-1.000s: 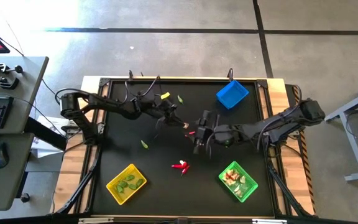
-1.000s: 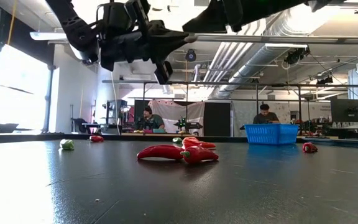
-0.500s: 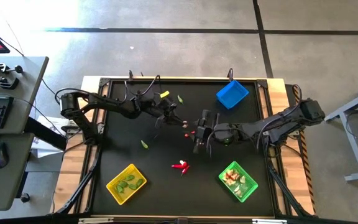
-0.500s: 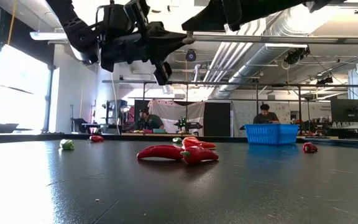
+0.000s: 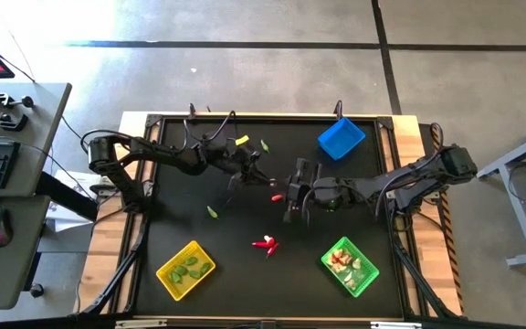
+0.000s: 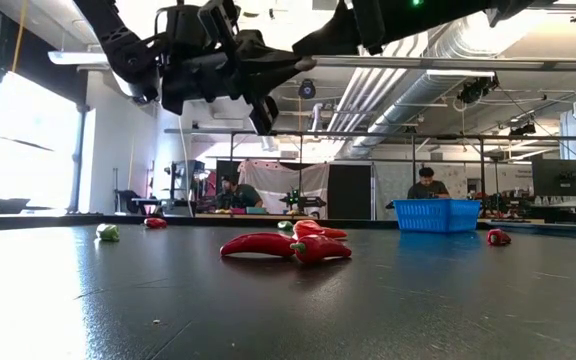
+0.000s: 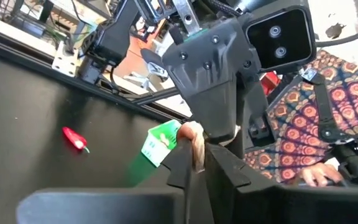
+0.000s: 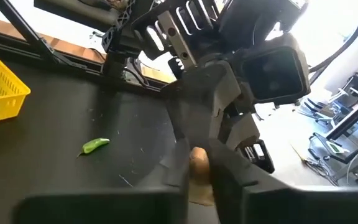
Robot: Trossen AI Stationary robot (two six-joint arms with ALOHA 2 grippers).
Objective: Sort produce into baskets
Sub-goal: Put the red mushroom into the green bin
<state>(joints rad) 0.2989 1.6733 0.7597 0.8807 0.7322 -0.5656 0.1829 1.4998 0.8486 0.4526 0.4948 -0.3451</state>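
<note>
Above the table's middle my two grippers meet nose to nose on one whitish-pink bulb [image 7: 194,140]. My left gripper [image 7: 196,152] reaches in from the table's left and my right gripper [image 8: 197,168] from the right. Both are shut on the bulb [image 8: 197,163]. On the table lie red chilies [image 5: 265,243], another chili [image 7: 74,138] and a green pod [image 8: 96,145]. The blue basket [image 5: 341,139] stands at the far right. The yellow basket [image 5: 185,269] and the green basket [image 5: 350,266] stand near the front edge. My left gripper pinches the bulb's near end [image 7: 196,155] between its two fingers, coming level from the table's left. The bulb is lifted clear of the table. My right gripper pinches the same bulb's other end [image 8: 199,155] between its two fingers, reaching almost level from the table's right, opposite the left fingers.
A green pod [image 5: 212,211] lies left of the middle. More small pieces [image 5: 265,144] lie near the far edge. In the low view the red chilies [image 6: 288,243] lie mid-table beneath the raised arms. People sit in the room behind.
My right gripper's fingers have drawn together on the bulb that my left gripper holds up. Both arms have stayed where they were, and the bulb has kept its place in the air.
</note>
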